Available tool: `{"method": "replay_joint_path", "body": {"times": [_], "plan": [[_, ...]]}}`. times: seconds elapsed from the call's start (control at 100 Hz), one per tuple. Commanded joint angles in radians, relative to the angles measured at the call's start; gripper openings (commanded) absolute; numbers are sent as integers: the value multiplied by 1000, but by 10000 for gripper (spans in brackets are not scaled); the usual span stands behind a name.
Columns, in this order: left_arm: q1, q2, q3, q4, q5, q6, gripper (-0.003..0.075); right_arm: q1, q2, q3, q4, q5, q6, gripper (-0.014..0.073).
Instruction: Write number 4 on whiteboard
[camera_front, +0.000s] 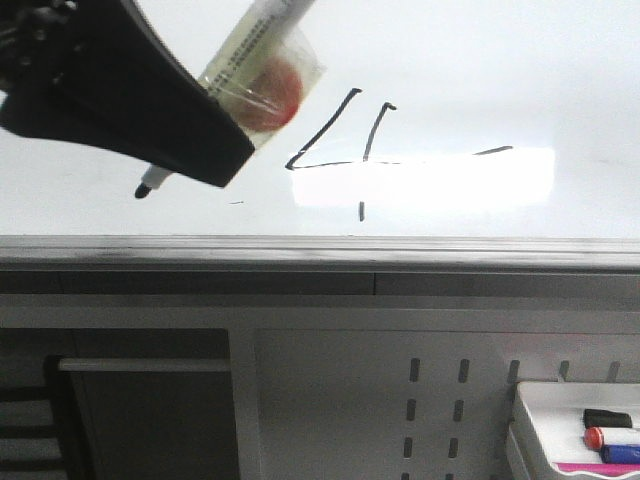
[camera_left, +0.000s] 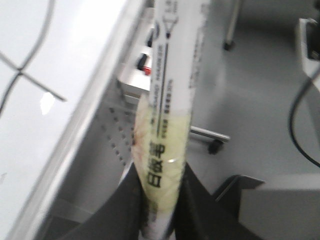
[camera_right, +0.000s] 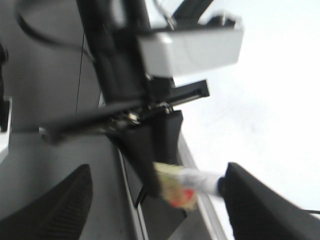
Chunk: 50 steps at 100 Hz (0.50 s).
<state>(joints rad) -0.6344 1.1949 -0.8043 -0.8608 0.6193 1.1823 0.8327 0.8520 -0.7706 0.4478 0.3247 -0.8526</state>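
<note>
Where glare (camera_front: 455, 185) washes the whiteboard (camera_front: 500, 80), the number 4 (camera_front: 365, 150) fades.

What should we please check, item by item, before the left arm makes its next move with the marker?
1. Marker gripped by the left pincer: ok, the fingers close on its barrel.
2. Marker tip clear of the number 4: ok, it sits off to the left of the strokes.
3. Tip lifted off the whiteboard: cannot tell from these views.
4. Number 4 complete: ok, the slanted stroke, horizontal bar and vertical stroke are drawn, though glare washes out part of the lines.
5. Right pincer empty and open: ok, nothing sits between its spread fingers.
6. Stray dash below the tip: not ok.
</note>
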Motion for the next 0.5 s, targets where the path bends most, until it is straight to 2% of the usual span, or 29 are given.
{"method": "replay_joint_path", "body": {"times": [0.0,0.05,0.13,0.27,0.49], "plan": [[7,-15,4,-94,-212,-109,-20,-25,-64,-35,19,-53,58,456],[7,-13,28,-162,-314,-123,-20,-43,-94,-35,19,-50,101,395],[7,-8,53,-280,-469,-123,-20,-65,-123,-35,19,-33,136,228],[7,39,53,-371,-598,-123,-20,-84,-142,-35,19,28,136,-71],[7,151,6,-448,-682,-123,-20,-84,-142,-35,21,81,136,-64]]}}
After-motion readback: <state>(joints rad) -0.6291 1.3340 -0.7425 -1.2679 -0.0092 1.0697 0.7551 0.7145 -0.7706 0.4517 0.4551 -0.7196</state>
